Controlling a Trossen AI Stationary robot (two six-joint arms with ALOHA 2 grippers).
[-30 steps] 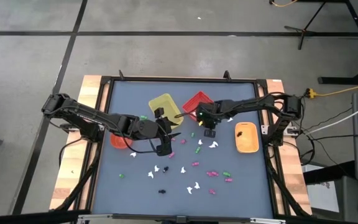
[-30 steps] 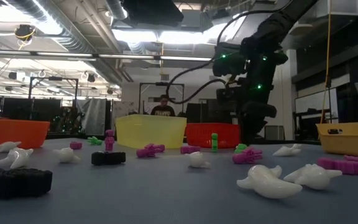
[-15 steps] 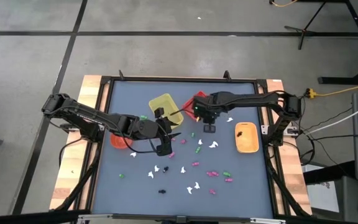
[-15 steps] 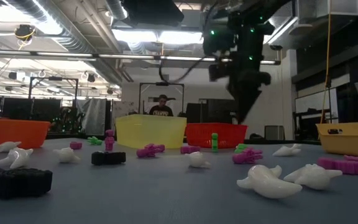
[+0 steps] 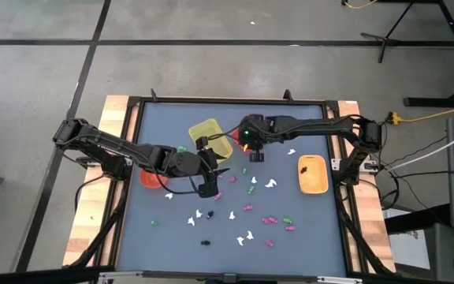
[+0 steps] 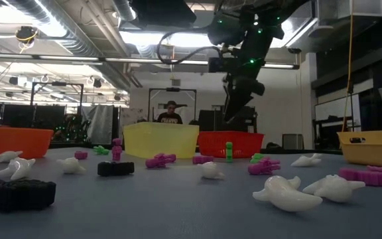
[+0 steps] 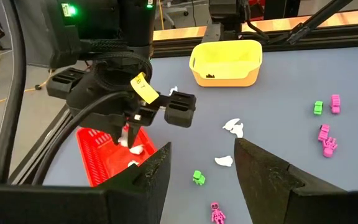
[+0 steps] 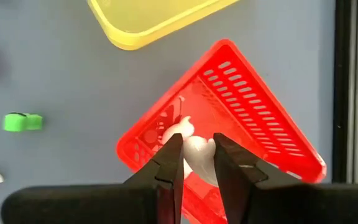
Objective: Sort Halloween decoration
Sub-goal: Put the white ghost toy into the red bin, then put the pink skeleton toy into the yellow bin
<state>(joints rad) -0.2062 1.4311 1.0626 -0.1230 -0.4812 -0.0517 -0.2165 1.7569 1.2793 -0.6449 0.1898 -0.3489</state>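
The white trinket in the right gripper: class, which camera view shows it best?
The right wrist view: the white trinket sits pinched in the right gripper, above the red bin. The left wrist view shows it small. The high and low views hide it.

Open air lies above the red bin (image 8: 229,124), whose yellow bin (image 8: 154,18) neighbour stands just beside.

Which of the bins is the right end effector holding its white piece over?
The red slatted bin: the right end effector, shut on a white trinket, hangs above it, not the yellow bin beside it.
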